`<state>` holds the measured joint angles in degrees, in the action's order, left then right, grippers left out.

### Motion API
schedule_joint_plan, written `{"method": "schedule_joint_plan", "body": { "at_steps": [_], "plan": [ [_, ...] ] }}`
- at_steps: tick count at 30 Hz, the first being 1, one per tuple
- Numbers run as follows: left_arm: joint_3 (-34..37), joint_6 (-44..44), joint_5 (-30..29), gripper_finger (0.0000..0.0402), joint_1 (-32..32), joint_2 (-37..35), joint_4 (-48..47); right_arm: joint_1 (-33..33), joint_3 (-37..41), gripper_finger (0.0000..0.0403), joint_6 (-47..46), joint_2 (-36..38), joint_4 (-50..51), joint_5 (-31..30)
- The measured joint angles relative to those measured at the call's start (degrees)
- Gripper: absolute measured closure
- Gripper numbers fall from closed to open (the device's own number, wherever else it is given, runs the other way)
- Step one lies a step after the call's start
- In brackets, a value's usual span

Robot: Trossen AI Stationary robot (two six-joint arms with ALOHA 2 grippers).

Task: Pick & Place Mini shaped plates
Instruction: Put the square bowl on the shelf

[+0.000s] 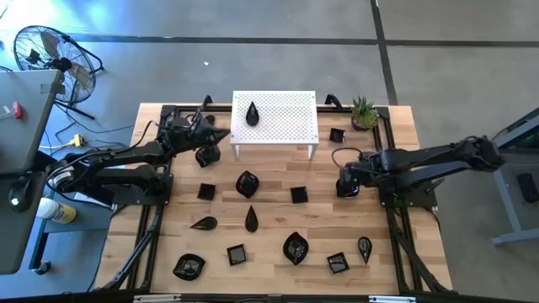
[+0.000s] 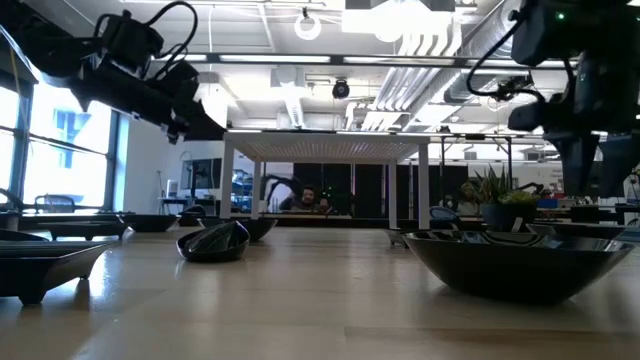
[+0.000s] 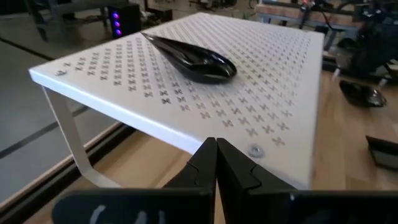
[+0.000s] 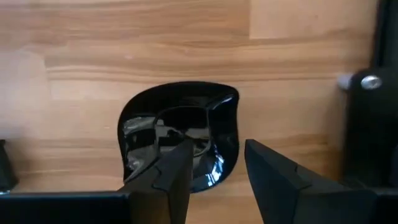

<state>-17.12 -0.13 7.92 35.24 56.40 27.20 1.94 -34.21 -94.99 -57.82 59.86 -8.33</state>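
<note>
The right hand (image 4: 214,174) hangs open over a rounded black mini plate (image 4: 180,140) on the wooden surface (image 4: 124,56), probably to grasp its rim, while the left hand (image 3: 216,163), closed and empty, waits beside the white perforated stand (image 3: 261,93) carrying a teardrop plate (image 3: 193,59)

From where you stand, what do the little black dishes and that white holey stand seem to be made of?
The teardrop dish on the stand looks like glazed ceramic or glossy plastic: its black surface gives sharp highlights. The rounded dish under the right tool mirrors its surroundings the same way. The white stand looks like painted sheet metal, thin and matte, punched with a regular pattern, on bent legs.
</note>
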Motion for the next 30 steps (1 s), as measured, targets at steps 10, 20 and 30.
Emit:
{"method": "schedule_joint_plan", "body": {
  "at_steps": [10, 20, 30],
  "plan": [
    [0.00, 1.41, 2.28, 0.0401, 0.00, 0.00, -0.73, 1.24, 1.77, 0.0280, -1.83, -2.83, -2.76, -1.10],
    [0.00, 1.41, 1.84, 0.0401, 0.01, 0.00, 0.78, 1.24, 1.24, 0.0275, 26.71, -9.17, -29.45, -3.02],
    [0.00, 2.74, 2.01, 0.0401, 0.01, 0.00, 0.42, 2.64, -3.51, 0.0276, 62.31, -23.31, -53.11, 2.61]
  ]
}}
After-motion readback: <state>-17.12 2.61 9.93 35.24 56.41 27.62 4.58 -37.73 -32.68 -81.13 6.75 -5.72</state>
